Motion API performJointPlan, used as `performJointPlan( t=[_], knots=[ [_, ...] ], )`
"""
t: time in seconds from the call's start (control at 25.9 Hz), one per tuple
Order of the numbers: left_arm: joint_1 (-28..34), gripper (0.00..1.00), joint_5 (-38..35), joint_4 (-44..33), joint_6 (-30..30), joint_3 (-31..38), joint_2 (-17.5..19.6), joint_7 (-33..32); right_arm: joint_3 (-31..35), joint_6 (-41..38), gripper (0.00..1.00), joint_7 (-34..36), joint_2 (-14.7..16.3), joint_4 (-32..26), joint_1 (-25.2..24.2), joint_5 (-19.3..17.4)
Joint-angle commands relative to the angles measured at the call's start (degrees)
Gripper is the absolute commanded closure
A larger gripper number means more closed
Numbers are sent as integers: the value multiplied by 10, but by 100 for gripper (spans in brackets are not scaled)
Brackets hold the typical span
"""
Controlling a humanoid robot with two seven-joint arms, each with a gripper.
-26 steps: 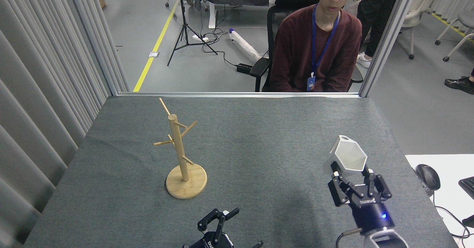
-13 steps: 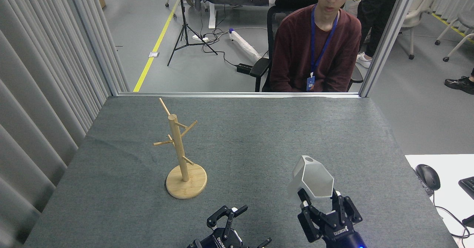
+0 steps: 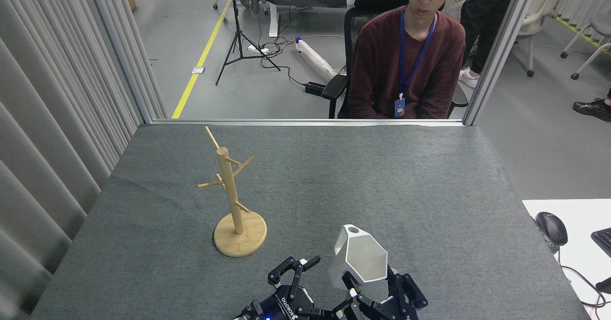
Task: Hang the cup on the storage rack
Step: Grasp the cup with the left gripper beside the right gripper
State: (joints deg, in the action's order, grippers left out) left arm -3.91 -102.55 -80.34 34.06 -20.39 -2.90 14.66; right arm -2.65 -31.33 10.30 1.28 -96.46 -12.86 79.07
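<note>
The white faceted cup [image 3: 359, 259] hangs tilted above the table's front edge, its hexagonal rim turned toward me and its small handle with a hole at the top. My right gripper [image 3: 370, 289] is shut on its lower rim from below. Just left of it, my left gripper [image 3: 295, 265] stands open with nothing between its fingers. The storage rack [image 3: 232, 200], a light wooden post with thin angled pegs on a round disc base, stands upright on the grey mat, left of the cup and a little farther back.
The grey mat [image 3: 382, 176] covers the table. A person in a dark red sweater [image 3: 408, 62] sits behind the far edge. A ribbed curtain wall [image 3: 57, 119] runs along the left. A mouse [image 3: 552, 228] lies on a white desk to the right.
My right gripper has carried the cup left and toward the front edge, from the right side to just beside the left gripper. The left gripper has risen slightly into view. The rack has not moved.
</note>
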Motion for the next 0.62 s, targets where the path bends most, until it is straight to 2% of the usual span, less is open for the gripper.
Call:
performJointPlan(
  t=[0.0,0.31,0.58],
  knots=[
    [-3,1,1,-2,1,1,3,0,-12,4,58,3,-11,0,-2,11],
    [-6,1,1,-8,1,2,1,-4,-28,7,58,5,-19,1,-7,32],
    [-13,1,1,-9,1,3,1,-11,-39,12,58,6,-17,1,-13,36]
  ],
)
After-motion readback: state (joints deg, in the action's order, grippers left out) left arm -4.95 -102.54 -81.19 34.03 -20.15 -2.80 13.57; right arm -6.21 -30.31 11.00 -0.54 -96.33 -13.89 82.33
